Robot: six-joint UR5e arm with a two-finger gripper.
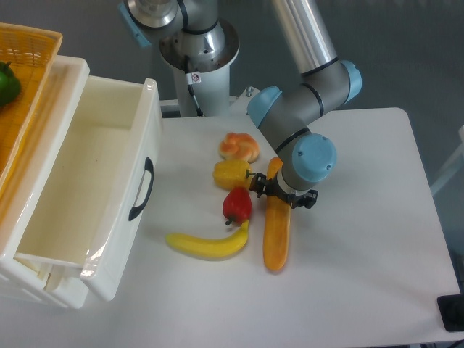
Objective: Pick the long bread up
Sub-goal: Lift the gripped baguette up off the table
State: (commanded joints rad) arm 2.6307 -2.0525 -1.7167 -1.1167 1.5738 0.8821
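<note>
The white desk (362, 261) carries everything here. At its left edge stands a white plastic drawer box (80, 188), pulled open, with a yellow woven basket (25, 65) behind it. The long bread (275, 232) lies flat near the desk's middle, running lengthwise toward me, its far end visible just left of the arm's wrist. The end effector (283, 196) sits over that upper part, fingers spread to either side of the loaf. Left of the bread lie a curved banana (206, 245), a red pepper (236, 206), a yellow pepper (231, 174) and a small bun (240, 146).
</note>
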